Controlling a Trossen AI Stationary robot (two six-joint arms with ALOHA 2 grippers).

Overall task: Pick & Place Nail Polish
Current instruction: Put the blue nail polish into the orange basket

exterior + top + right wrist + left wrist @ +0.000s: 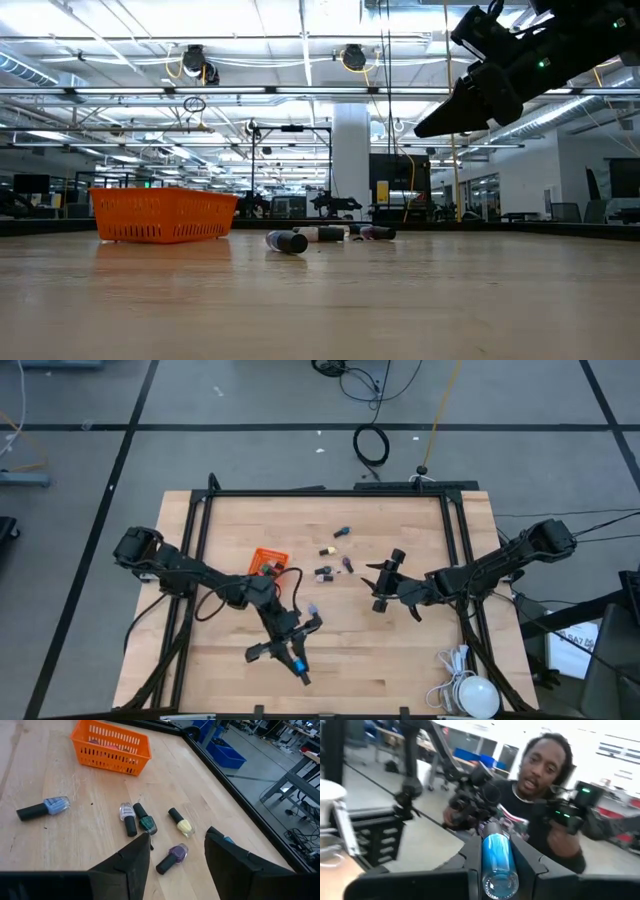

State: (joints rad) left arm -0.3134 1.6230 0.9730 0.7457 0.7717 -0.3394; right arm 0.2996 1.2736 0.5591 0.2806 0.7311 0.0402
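A pale wooden tabletop [400, 650] edged by a black frame carries an orange mesh basket [267, 560] left of centre, with small nail polish bottles scattered to its right. In the right wrist view, a pale blue bottle [44, 808] lies on its side apart from the rest, while a clear bottle [127, 818] and a green bottle [145, 819] lie side by side, a yellow bottle [180, 822] just beside them and a purple bottle [172, 857] nearby. A white rounded object with a coiled cord [470, 688] sits at the tabletop's near right corner.
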